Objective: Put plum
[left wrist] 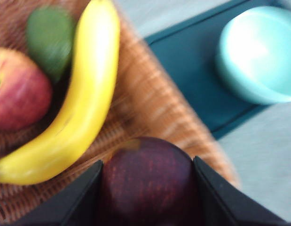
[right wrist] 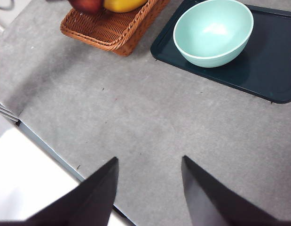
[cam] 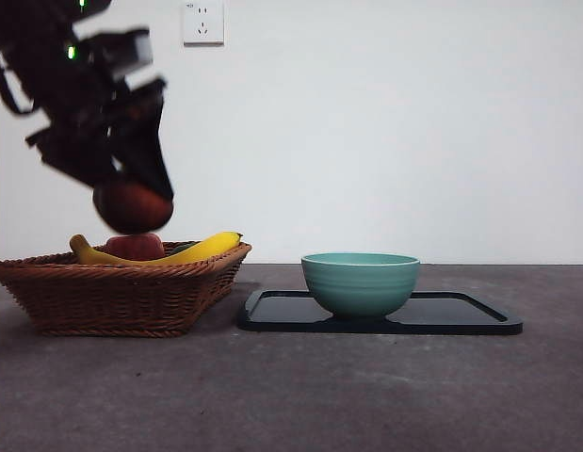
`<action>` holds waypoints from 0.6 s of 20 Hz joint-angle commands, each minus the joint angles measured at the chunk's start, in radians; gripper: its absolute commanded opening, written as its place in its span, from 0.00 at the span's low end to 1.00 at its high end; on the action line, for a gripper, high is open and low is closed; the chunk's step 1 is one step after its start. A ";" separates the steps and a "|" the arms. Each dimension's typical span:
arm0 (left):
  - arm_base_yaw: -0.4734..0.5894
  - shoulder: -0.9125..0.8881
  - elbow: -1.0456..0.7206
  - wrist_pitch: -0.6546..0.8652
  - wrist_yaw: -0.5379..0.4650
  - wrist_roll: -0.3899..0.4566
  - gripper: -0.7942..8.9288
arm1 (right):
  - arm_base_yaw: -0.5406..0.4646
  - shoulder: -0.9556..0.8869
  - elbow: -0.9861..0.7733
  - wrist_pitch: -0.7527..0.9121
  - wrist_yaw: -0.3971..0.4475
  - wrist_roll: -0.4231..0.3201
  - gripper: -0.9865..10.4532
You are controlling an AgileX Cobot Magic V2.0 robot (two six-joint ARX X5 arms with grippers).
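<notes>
Table (cam: 300,395) of grey stone look carries everything: a dark tray (cam: 461,315) with a teal bowl (cam: 360,282) standing on it, and beside the tray a wicker basket (cam: 121,297) holding a banana (cam: 202,250), a red apple (cam: 134,247) and a green fruit (left wrist: 50,40). Above the basket hangs the left gripper (left wrist: 147,188), its jaws closed against the two sides of the plum (left wrist: 147,183), which is lifted clear of the other fruit. The right gripper (right wrist: 150,188) waits over bare table, jaws parted and holding nothing. The plum looks light, firm and smooth-skinned, so probably slippery and liable to bruise; a moderate squeeze across its widest middle, as now, seems the safest hold.
</notes>
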 commanded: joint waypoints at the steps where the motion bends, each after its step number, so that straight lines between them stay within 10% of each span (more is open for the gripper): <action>1: 0.001 0.055 -0.011 0.047 -0.014 0.053 0.15 | 0.005 0.002 0.007 0.011 -0.002 -0.008 0.27; 8: 0.001 0.212 -0.011 0.097 -0.014 0.058 0.16 | 0.005 0.002 0.007 0.011 -0.002 -0.007 0.27; 12: 0.001 0.216 -0.010 0.098 -0.014 0.057 0.38 | 0.005 0.003 0.007 0.015 -0.002 -0.008 0.27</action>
